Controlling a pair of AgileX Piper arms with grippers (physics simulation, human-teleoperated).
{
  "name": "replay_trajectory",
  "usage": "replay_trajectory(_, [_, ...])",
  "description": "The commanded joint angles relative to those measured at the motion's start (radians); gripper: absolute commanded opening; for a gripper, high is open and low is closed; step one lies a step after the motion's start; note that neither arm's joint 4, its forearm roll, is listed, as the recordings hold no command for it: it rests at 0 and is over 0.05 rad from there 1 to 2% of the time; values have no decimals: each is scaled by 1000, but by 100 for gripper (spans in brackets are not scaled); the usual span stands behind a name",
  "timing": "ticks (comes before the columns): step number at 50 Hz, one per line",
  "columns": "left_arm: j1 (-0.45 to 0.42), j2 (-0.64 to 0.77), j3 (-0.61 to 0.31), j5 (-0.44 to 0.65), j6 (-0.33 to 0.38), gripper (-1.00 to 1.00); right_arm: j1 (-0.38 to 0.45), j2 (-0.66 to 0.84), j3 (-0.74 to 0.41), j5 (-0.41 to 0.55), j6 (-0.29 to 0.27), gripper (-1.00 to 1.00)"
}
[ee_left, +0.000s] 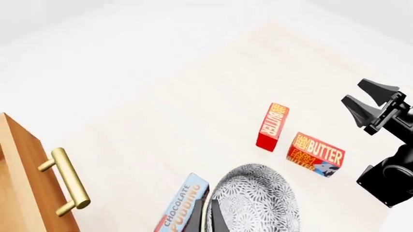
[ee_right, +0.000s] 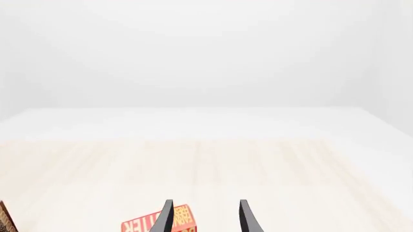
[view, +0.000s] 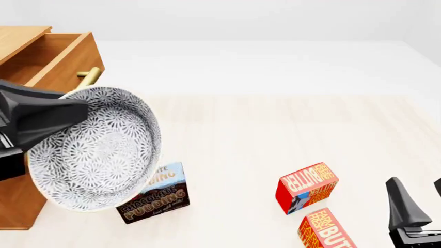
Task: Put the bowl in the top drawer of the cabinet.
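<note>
The speckled blue-grey bowl [view: 103, 150] hangs tilted on its side above the table, its hollow facing the front camera. My left gripper [view: 76, 111] is shut on its rim, one finger lying inside. The bowl sits just in front of the cabinet [view: 17, 201], below the pulled-out top drawer [view: 62, 57] and its brass handle [view: 88, 77]. In the left wrist view the bowl [ee_left: 258, 198] fills the space beside the gripper [ee_left: 210, 217], with the drawer front [ee_left: 19, 183] and handle [ee_left: 67, 181] off to one side. My right gripper [view: 419, 196] stands open and empty at the near right.
A chocolate pudding box [view: 155, 199] lies on the table under the bowl. Two red butter boxes [view: 306, 187] [view: 327, 230] lie near the right gripper [ee_right: 206, 215], one of them [ee_right: 158, 223] just beyond its fingertips. The right arm's gripper [ee_left: 357, 93] shows in the left wrist view.
</note>
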Motion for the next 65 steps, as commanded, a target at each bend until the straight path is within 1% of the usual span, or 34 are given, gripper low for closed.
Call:
replay_trajectory(1, [15,-8,-42,24,19,-100,0,0,0,-5,-2,100])
replay_trajectory(14, [15,-8,-42,24,19,-100,0,0,0,-5,-2,100])
replay_trajectory(15, [43,4,-37,30,-4,-100,1,0,0,-4,-2,100])
replay_trajectory(17, [25,2,-49,32,-3,-100,-2,0,0,-1,0,100])
replay_trajectory(18, [41,10,-47,35,-27,-100,-2,0,0,-1,1,100])
replay_trajectory(19, [39,9,-52,34,-14,-100,-4,0,0,1,1,100])
replay_trajectory(20, [44,12,-56,35,-22,-100,-3,0,0,1,1,100])
replay_trajectory(21, [54,17,-56,38,-47,-100,-4,0,0,2,1,100])
replay_trajectory(22, [51,17,-62,39,-39,-100,-4,0,0,2,1,100])
replay_trajectory(25, [69,24,-74,44,-67,-100,-5,0,0,2,2,100])
replay_trajectory(27, [76,28,-87,49,-64,-100,-4,0,0,2,3,100])
replay_trajectory(28, [86,30,-88,50,-79,-100,-4,0,0,2,3,100])
replay_trajectory(30, [90,34,-96,53,-81,-100,-4,0,0,3,4,100])
replay_trajectory(31, [105,37,-100,55,-100,-100,-4,0,0,3,4,100])
replay_trajectory(33, [110,42,-120,59,-91,-100,-3,0,0,3,4,100])
replay_trajectory(36, [124,53,-147,68,-108,-100,-3,0,0,3,3,100])
replay_trajectory(39, [148,61,-157,72,-107,-100,-3,0,0,3,3,100])
replay_trajectory(41, [182,70,-159,72,-102,-100,-3,0,0,3,3,100])
replay_trajectory(42, [182,72,-165,70,-96,-100,-2,0,0,2,3,100])
replay_trajectory(44, [225,92,-173,66,-102,-100,-2,0,0,2,3,100])
replay_trajectory(46, [233,97,-180,67,-101,-100,-2,0,0,2,3,100])
replay_trajectory(47, [249,106,-194,68,-140,-100,-2,0,0,2,3,100])
replay_trajectory(48, [267,115,-202,70,-137,-100,-2,0,0,2,3,100])
replay_trajectory(49, [289,124,-222,70,-104,-100,-1,0,0,2,3,100])
replay_trajectory(50, [279,123,-224,74,-166,-100,-1,0,0,3,2,100])
replay_trajectory(51, [279,126,-241,80,-162,-100,-2,0,0,2,2,100])
replay_trajectory(52, [288,136,-259,88,-138,-100,-2,0,0,3,1,100])
replay_trajectory(53, [294,139,-269,90,-157,-100,-2,0,0,3,1,100])
replay_trajectory(57, [318,157,-297,97,-156,-100,-2,0,0,3,1,100])
replay_trajectory(58, [319,158,-304,97,-180,-100,-3,0,0,4,1,100])
replay_trajectory(59, [328,163,-313,99,-168,-100,-3,0,0,3,1,100])
replay_trajectory(60, [345,169,-321,98,-184,-100,-3,0,0,3,1,100])
replay_trajectory(63, [371,179,-324,95,-192,-100,-3,0,0,2,2,100])
replay_trajectory(65, [386,184,-326,92,-213,-100,-3,0,0,3,2,100])
